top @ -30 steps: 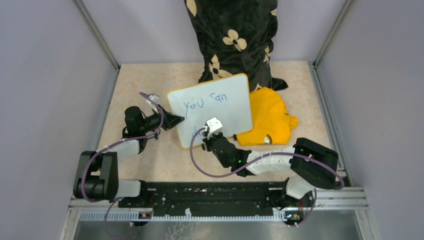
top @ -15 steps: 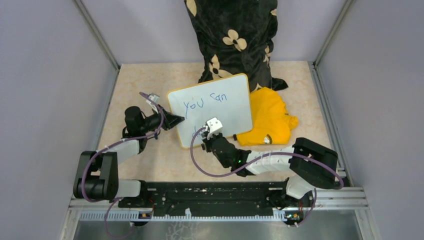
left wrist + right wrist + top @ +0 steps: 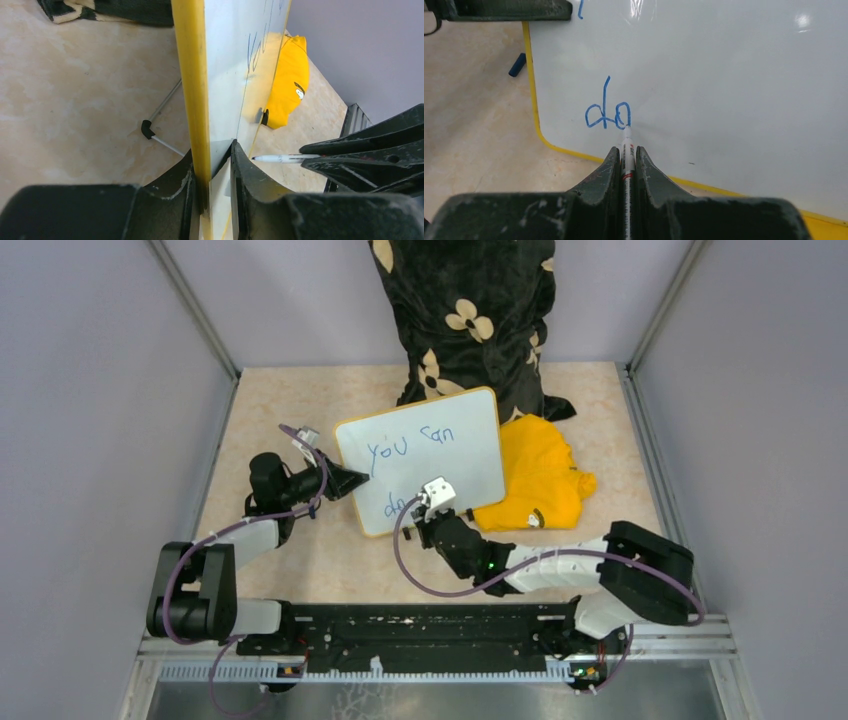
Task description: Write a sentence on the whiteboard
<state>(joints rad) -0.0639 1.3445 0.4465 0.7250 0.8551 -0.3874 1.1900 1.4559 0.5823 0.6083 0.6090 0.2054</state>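
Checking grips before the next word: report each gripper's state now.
Left gripper: shut on the whiteboard, clamping its edge.
Right gripper: shut on the marker, tip at the board.

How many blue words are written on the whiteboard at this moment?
3: "you" at the top left of the whiteboard, "can" to its right, "do" below, at the marker tip. None seems hidden.

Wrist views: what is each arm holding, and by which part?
Left fingers clamp the whiteboard by its left edge; right fingers pinch the marker by its barrel.
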